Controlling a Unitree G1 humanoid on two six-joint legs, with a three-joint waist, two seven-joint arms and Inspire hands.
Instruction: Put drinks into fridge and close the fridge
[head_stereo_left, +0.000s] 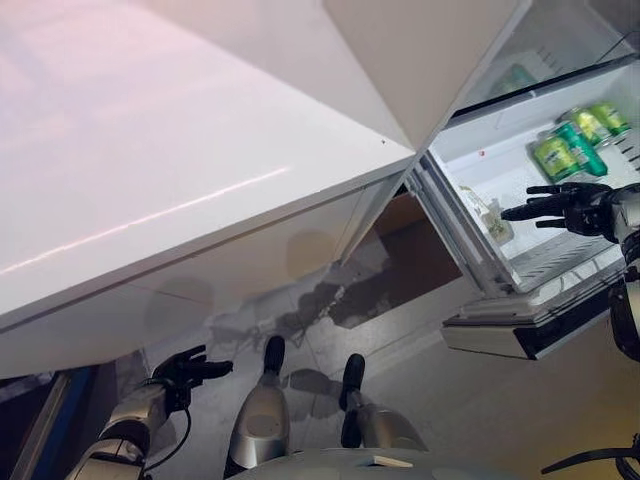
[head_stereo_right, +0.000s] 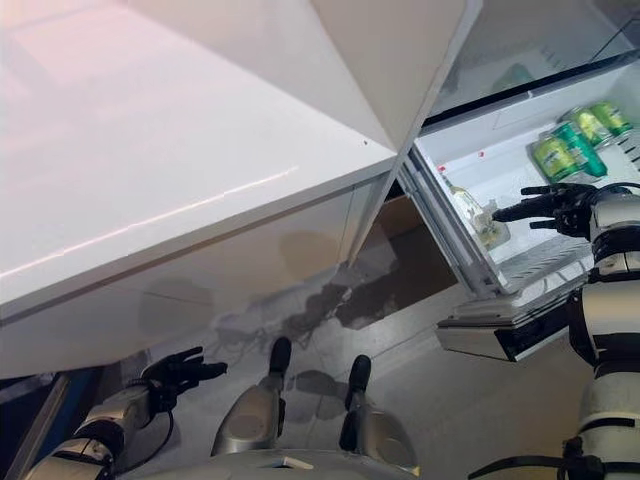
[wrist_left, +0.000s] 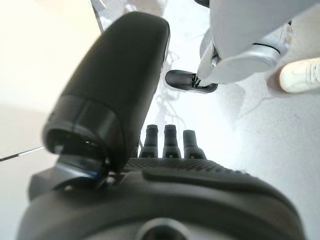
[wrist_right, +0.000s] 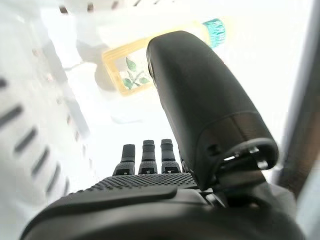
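The fridge stands open at the right, its white drawer pulled out. Green cans lie together at the far end of the open drawer. A clear bottle with a yellow label lies at the left side of the drawer; it also shows in the right wrist view. My right hand is open and empty inside the fridge, its fingers pointing at the bottle and a little apart from it, near the cans. My left hand is open and empty, low at the lower left above the floor.
A large white counter spans the left and middle. A brown panel shows between the counter and the fridge. The white slotted drawer lies under my right hand. A person's white shoe is on the floor.
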